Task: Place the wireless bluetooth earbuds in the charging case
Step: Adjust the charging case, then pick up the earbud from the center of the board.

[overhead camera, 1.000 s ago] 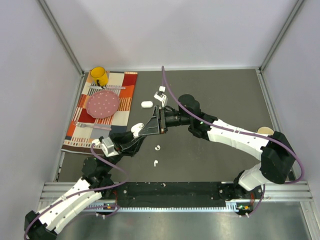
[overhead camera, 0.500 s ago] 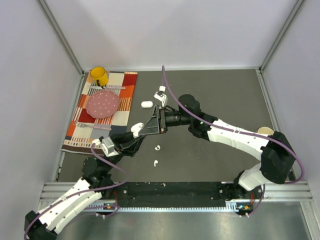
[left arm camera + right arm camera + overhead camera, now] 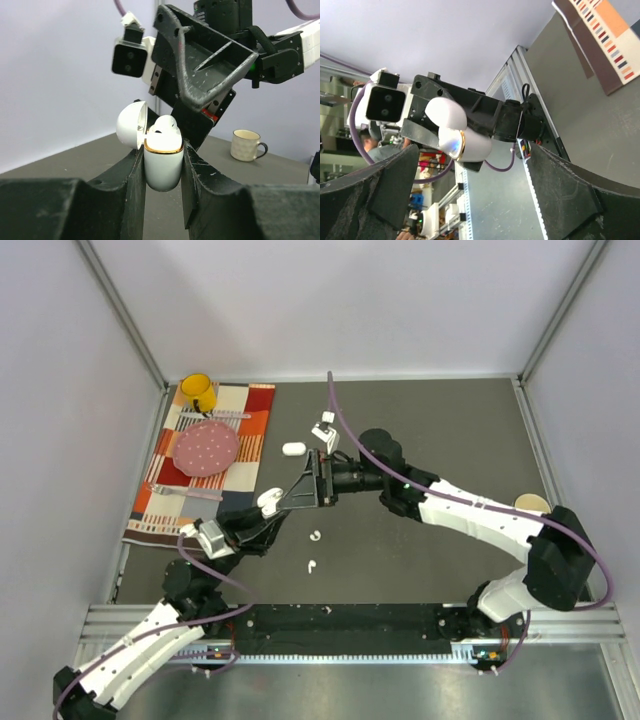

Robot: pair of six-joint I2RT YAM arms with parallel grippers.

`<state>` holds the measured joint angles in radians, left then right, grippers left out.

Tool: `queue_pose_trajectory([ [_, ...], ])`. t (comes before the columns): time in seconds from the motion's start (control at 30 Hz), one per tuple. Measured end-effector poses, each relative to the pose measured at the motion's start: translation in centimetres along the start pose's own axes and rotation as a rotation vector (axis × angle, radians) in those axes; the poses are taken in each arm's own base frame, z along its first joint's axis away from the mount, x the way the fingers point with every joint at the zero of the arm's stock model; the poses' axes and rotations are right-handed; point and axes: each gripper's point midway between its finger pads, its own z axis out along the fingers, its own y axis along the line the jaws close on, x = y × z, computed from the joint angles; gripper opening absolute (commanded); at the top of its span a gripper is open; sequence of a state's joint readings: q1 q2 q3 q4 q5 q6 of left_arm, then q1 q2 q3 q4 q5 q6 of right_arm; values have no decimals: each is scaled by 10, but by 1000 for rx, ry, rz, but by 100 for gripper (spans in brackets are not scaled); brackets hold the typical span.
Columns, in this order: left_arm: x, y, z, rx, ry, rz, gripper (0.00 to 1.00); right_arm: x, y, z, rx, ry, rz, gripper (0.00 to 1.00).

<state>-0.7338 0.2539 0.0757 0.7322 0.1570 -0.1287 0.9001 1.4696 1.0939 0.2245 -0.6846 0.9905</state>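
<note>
My left gripper [image 3: 162, 172] is shut on the white, gold-rimmed charging case [image 3: 162, 167], holding it upright above the table with its lid [image 3: 131, 125] swung open. No earbud sits in the case's mouth. My right gripper [image 3: 472, 175] stands open right in front of the case [image 3: 472, 145], a finger on each side and neither touching it. From above, the case [image 3: 268, 500] shows at the left gripper [image 3: 262, 508], with the right gripper [image 3: 296, 494] against it. Two loose earbuds [image 3: 316, 536] [image 3: 312, 566] lie on the dark table.
A second white oval case [image 3: 293, 449] lies behind the grippers. A striped mat [image 3: 255, 420] at the left carries a pink plate [image 3: 207, 447] and a yellow cup [image 3: 197, 392]. A beige mug [image 3: 530, 502] stands near the right wall.
My right gripper's jaws have spread wide apart in front of the case. The left gripper has tightened on the case and shifted slightly.
</note>
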Motion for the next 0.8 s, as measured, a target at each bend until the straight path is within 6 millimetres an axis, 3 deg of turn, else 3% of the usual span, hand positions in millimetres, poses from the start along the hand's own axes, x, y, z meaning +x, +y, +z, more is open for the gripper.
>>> queue_pose_trajectory([
  [0.2, -15, 9, -11, -62, -69, 20, 0, -14, 14, -18, 24, -92, -95, 93],
  [0.27, -21, 13, -14, -84, -86, 35, 0, -18, 18, -28, 49, -137, -136, 90],
  [0.37, -17, 20, -19, -126, -64, 52, 0, -23, 11, -38, 118, -187, -180, 75],
  [0.47, -1, 27, -22, -159, 1, 55, 0, -22, -16, -45, 249, -199, -191, 69],
  [0.57, 18, 34, -28, -195, 94, 63, 0, -9, -52, -53, 380, -172, -170, 62],
  [0.67, 27, 38, -32, -217, 160, 74, 0, 16, -95, -61, 515, -119, -106, 59],
  [0.8, 22, 40, -32, -225, 186, 96, 0, 54, -147, -68, 683, -60, 27, 61],
])
